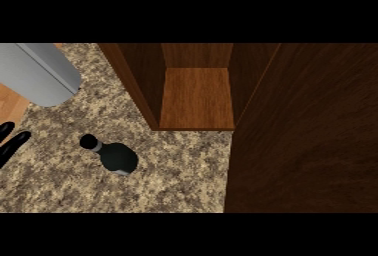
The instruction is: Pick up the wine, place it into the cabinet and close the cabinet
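Observation:
A dark wine bottle (112, 154) stands upright on the speckled counter (177, 175), seen from above, left of centre. The wooden cabinet (196, 95) stands open behind it, its shelf bare, and its door (306, 130) swings out toward me along the right side. My left hand (10, 141) shows only as straight black fingers at the left edge, apart from the bottle and holding nothing. My right hand does not show.
A grey rounded object (40, 72), standing on the counter, fills the upper left corner. A strip of wooden floor (11, 102) lies beyond the counter's left edge.

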